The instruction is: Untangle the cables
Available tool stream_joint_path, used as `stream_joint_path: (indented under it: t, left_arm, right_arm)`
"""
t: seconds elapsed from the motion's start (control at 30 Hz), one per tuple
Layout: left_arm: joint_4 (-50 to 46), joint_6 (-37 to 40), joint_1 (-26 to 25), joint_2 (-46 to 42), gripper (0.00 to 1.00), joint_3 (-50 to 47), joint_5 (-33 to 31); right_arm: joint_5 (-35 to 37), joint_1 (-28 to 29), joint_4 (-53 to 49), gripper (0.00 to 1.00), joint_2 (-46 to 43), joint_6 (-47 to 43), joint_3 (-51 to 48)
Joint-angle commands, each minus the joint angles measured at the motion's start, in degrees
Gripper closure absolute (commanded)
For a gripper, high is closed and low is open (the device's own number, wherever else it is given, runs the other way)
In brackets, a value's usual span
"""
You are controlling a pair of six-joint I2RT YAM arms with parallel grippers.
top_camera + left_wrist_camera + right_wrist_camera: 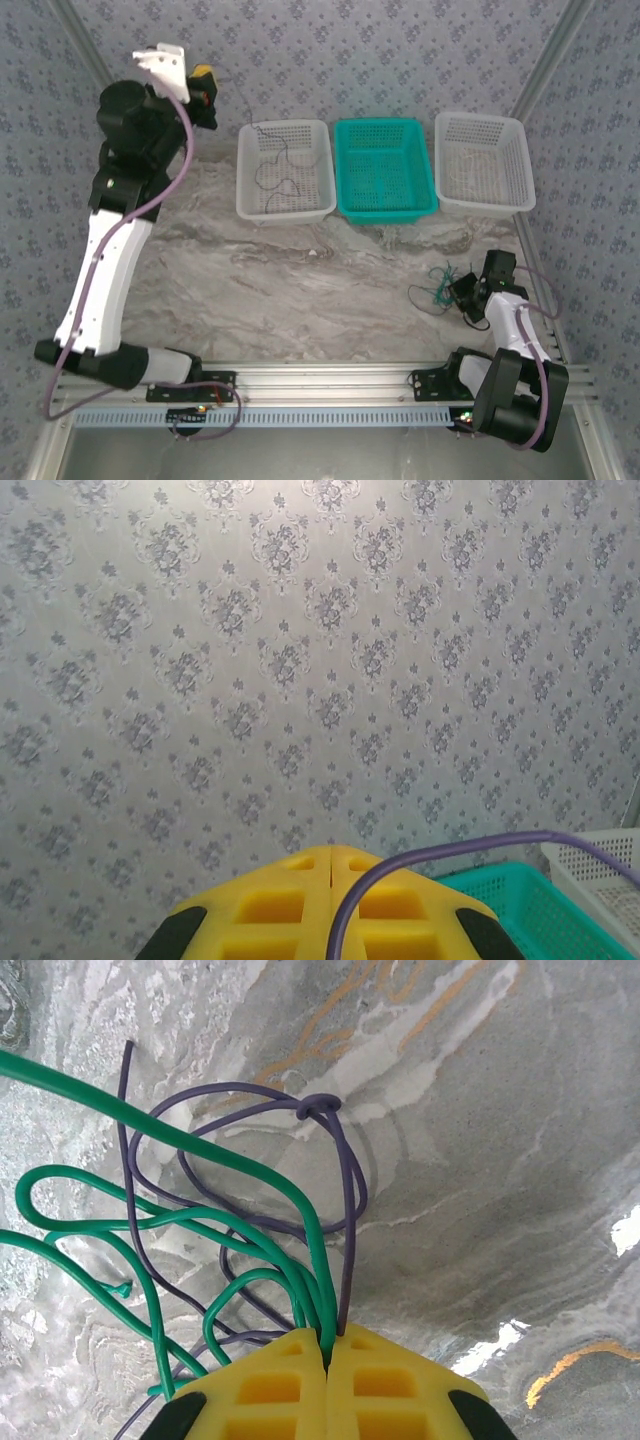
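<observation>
Pinching shut at the near right corner of the marbled grey bench [280, 290], the right tool [327, 1345] has its yellow fingers pressed together on two strands of the small tangle of thin cables [438, 285]. One is a bright green wire [150, 1140] and the other a dark purple-grey wire [345, 1200], and both enter the seam side by side. The tangle lies on the bench just in front of that tool. Its green loops cross the dark wire, which carries a small knot [320, 1108] at the top of its loop. Gripping where the strands bunch probably serves to anchor or lift the clump so that one wire can be drawn free. With both colours caught together, a pull risks tightening the knot rather than parting them.

Farther back, three perforated plastic baskets stand in a row near the patterned wall: the left white basket [285, 215], the teal basket [385, 213] and the right white basket [485, 205]. They look like sorting bins for freed cables. A thin dark wire [272, 170] already lies looped in the left white basket.

Farthest off, the left tool [207, 85] hangs high, up and to the left of that basket, on the move with a purple wire running from its fingers into the basket. Its yellow fingers [270, 905] meet at the tips, with the wire caught between them.
</observation>
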Motion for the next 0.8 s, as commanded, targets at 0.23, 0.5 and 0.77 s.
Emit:
stream_joint_path:
  t: [0.23,0.5,0.77]
  left_arm:
    - [-5.44,-2.58,1.5,25.14,1.0,23.0,11.85]
    - [-13.97,-5.88,1.37,42.36,1.0,31.58,15.9]
    - [-7.57,-8.27,1.21,40.9,0.72,18.82,14.2]
  right_arm:
    - [-2.2,-0.61,-1.29,1.0,-3.51,0.45,-1.49]
    - [-3.28,-0.94,-2.12,1.0,-4.8,0.45,-1.39]
    - [-3.49,-1.23,-2.11,1.0,-5.59,1.12,-1.67]
